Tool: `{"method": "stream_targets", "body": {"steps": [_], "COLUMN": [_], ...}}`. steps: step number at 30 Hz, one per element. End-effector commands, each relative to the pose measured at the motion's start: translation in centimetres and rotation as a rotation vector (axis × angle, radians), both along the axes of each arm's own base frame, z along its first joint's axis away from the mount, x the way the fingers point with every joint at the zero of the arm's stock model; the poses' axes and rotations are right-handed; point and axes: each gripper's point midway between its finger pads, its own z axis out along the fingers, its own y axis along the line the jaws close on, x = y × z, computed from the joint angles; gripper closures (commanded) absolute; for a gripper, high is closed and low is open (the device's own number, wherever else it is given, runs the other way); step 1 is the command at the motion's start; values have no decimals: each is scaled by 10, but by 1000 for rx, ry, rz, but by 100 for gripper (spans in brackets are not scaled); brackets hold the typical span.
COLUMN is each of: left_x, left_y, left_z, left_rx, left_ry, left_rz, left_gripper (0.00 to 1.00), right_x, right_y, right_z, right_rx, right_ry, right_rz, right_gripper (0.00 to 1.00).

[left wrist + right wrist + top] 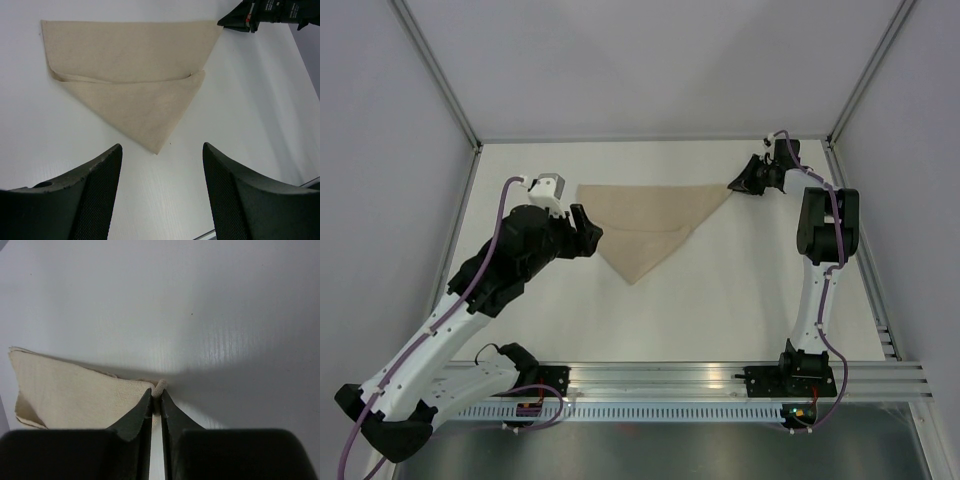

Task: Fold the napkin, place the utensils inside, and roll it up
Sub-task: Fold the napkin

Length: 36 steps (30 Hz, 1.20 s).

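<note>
The beige napkin (645, 222) lies on the white table, folded into a triangle with its long edge at the back and its point toward the arms. My right gripper (735, 185) is at the napkin's far right corner, shut on it; the right wrist view shows the napkin (75, 397) with its corner pinched between the jaws of the right gripper (156, 394). My left gripper (588, 228) hovers beside the napkin's left half, open and empty; in its wrist view the left gripper (162, 150) faces the napkin (135, 75). The utensils are out of view.
Grey walls with metal corner posts (435, 65) enclose the white table (720, 290). An aluminium rail (670, 380) carrying both arm bases runs along the near edge.
</note>
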Motion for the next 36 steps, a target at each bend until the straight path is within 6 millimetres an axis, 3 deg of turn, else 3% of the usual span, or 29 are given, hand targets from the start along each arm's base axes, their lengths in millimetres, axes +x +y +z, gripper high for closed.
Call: {"method": "stream_targets", "body": {"steps": [1, 10, 11, 16, 18, 19, 21, 22, 24, 25, 36], "left_x": [0, 1, 1, 0, -1, -1, -3, -3, -3, -4, -9], "left_y": [-4, -7, -7, -6, -7, -6, -6, -6, -5, -5, -1], "left_z": [6, 1, 1, 3, 4, 5, 6, 6, 8, 9, 18], "left_rx": [-30, -36, -36, -45, -46, -49, -53, -54, -62, -66, -115], "left_ry": [-25, -18, -18, -22, -22, -26, -29, -29, -32, -33, -47], "left_rz": [-16, -17, -18, -20, -23, -23, -22, -22, -20, -21, 2], "left_gripper": [29, 29, 29, 29, 29, 29, 29, 29, 29, 29, 29], "right_x": [10, -1, -7, -33, -49, -61, -73, -85, -97, -109, -185], "right_y": [8, 34, 57, 98, 121, 142, 151, 171, 181, 198, 256], "right_z": [37, 107, 112, 138, 141, 141, 142, 141, 139, 137, 99], "right_rx": [34, -91, -128, -289, -371, -383, -485, -505, -581, -597, -747], "right_ry": [-80, -293, -330, -438, -475, -488, -534, -554, -582, -599, -668], "right_rz": [10, 143, 210, 352, 437, 483, 544, 591, 638, 685, 940], "right_gripper": [89, 93, 93, 93, 94, 94, 94, 94, 94, 94, 96]}}
